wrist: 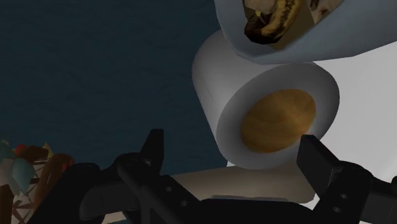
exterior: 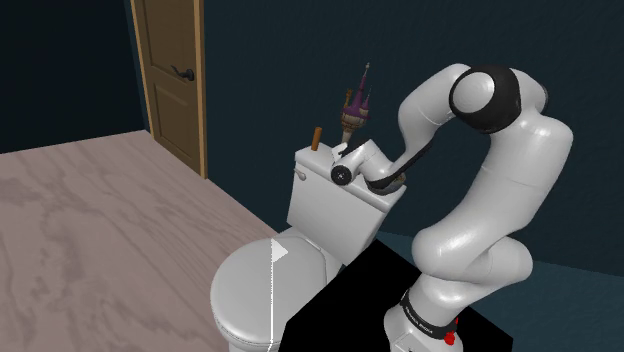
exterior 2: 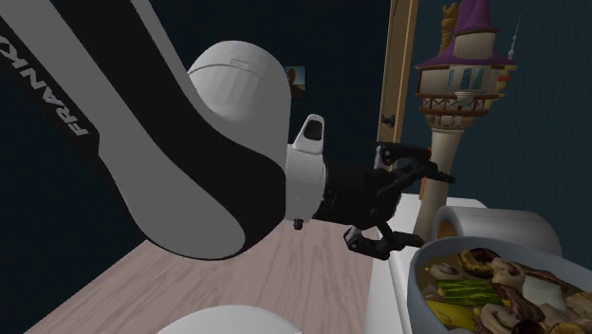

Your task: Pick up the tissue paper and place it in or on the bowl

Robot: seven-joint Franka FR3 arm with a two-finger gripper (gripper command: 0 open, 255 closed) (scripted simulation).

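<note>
The tissue paper is a white roll (wrist: 267, 95) with a brown core (wrist: 277, 120), lying on its side on the white toilet tank top (wrist: 375, 95). It rests right against a grey bowl (wrist: 299, 48) full of mixed food. In the second exterior view the roll (exterior 2: 498, 226) lies just behind the bowl (exterior 2: 427, 304). My black gripper (wrist: 235, 153) is open and level with the roll's end. One fingertip (wrist: 316, 151) overlaps the roll's face and the other (wrist: 154, 143) stands well off it. Nothing is held. The open gripper (exterior 2: 427, 207) hangs just short of the roll.
A castle-tower figure (exterior 2: 465, 66) stands on the tank behind the roll, also seen as the castle figure (exterior: 357, 108). Below are the toilet tank (exterior: 330, 210) and its closed lid (exterior: 250, 290). A wooden door (exterior: 175, 70) stands beyond, and my black stand (exterior: 370, 300) is beside the toilet.
</note>
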